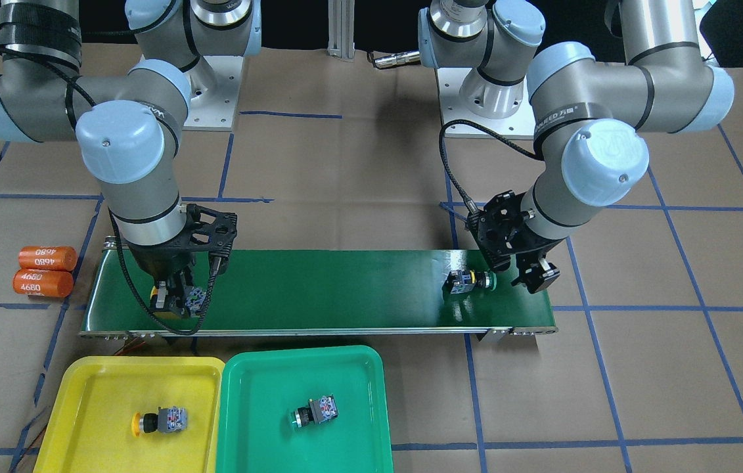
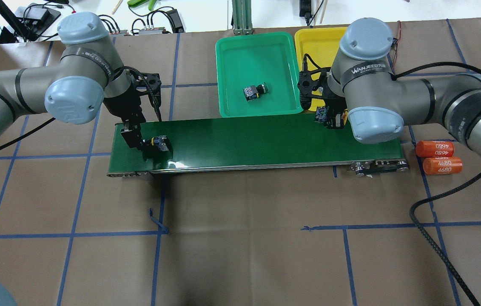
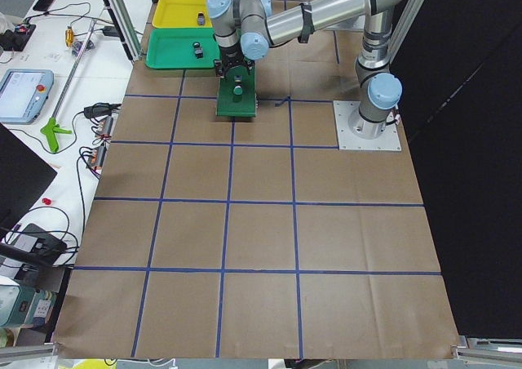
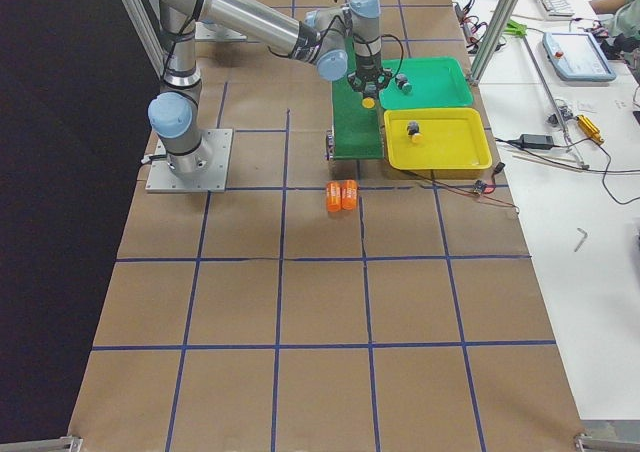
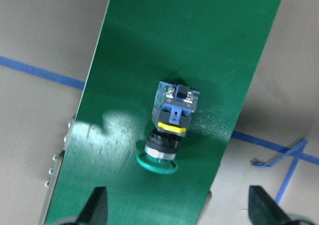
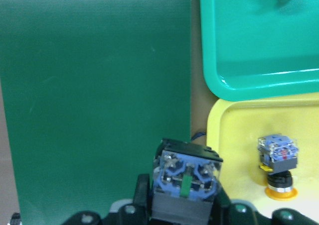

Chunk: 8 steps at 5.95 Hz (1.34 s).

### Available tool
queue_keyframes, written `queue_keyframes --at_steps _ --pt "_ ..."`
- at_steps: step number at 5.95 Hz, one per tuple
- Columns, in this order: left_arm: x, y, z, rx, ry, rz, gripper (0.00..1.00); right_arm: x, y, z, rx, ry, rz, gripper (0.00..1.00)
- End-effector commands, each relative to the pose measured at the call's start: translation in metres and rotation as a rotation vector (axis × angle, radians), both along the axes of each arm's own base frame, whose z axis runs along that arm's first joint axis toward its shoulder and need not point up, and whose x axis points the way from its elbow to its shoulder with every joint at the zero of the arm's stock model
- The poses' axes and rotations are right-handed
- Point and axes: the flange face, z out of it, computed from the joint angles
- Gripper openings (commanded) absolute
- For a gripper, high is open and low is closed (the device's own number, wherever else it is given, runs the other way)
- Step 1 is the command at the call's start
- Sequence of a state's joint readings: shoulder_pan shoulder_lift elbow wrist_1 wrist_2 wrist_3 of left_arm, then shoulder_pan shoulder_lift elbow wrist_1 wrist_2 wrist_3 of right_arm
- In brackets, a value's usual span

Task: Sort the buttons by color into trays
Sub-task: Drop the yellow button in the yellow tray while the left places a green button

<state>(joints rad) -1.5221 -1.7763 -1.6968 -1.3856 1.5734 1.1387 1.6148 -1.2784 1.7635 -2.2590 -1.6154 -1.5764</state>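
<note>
Green button (image 5: 169, 125) lies along belt (image 5: 199, 36), left fingers (image 5: 94, 205) spread; right fingers (image 6: 143, 190) grip yellow button (image 6: 185, 185).

The number "4680" stands in white on each of the two orange cylinders (image 2: 442, 165) lying on the surface; on one it reads upside down in the overhead view. A black band (image 2: 365, 69) around the right arm (image 2: 414, 91) carries the white word "WANJEED". The blue joint cap (image 1: 604, 154) of the left arm (image 1: 647, 85) bears an embossed "UR" mark.

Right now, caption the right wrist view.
Right gripper holds a button at the belt edge, near the yellow tray.
</note>
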Motion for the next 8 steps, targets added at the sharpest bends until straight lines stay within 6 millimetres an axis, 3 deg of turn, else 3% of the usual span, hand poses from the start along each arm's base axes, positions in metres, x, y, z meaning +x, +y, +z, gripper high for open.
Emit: queue_keyframes --at_steps 1,2,3,4,5,6,8 --pt "-0.005 0.024 0.067 -0.052 -0.049 0.377 0.98 -0.031 -0.076 0.003 -0.044 0.055 0.184 0.09" --pt "-0.005 0.038 0.103 -0.088 -0.047 0.481 0.98 -0.046 -0.116 -0.015 -0.047 0.066 0.239 0.09" --pt "-0.006 0.040 0.115 -0.106 -0.053 0.647 0.98 -0.049 -0.152 -0.035 -0.056 0.063 0.245 0.10" --pt "-0.006 0.044 0.126 -0.133 -0.055 0.744 0.98 -0.046 -0.182 -0.068 -0.047 0.033 0.252 0.13" --pt "-0.007 0.043 0.131 -0.156 -0.050 0.818 0.99 -0.043 -0.193 -0.086 -0.056 0.001 0.251 0.34" --pt "-0.016 0.045 0.134 -0.160 -0.055 0.993 0.99 -0.043 -0.193 -0.073 -0.072 -0.003 0.246 0.99" --pt "-0.021 0.047 0.136 -0.166 -0.063 1.052 0.99 -0.042 -0.173 -0.014 -0.052 0.004 0.217 1.00"
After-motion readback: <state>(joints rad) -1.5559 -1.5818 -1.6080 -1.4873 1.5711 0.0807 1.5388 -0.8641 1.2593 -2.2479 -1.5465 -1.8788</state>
